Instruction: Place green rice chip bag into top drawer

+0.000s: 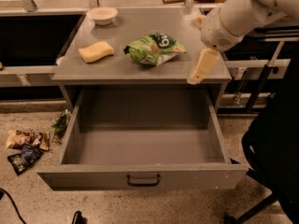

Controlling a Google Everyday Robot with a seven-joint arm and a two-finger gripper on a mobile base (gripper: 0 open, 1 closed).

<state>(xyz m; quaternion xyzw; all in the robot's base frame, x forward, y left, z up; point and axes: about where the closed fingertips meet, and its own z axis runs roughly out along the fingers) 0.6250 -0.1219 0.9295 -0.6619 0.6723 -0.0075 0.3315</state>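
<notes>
The green rice chip bag (154,48) lies on the grey cabinet top (117,69), right of centre. The top drawer (140,148) is pulled fully open below it, with nothing inside; its front panel carries a small dark handle (143,180). My gripper (196,76) hangs from the white arm (238,17) over the right front edge of the cabinet top, to the right of the bag and apart from it. It holds nothing that I can see.
A yellow sponge (96,51) and a white bowl (102,15) sit on the cabinet top to the left. Small brown and dark snack bags (24,146) lie on the floor at left. A dark chair (275,143) stands at right.
</notes>
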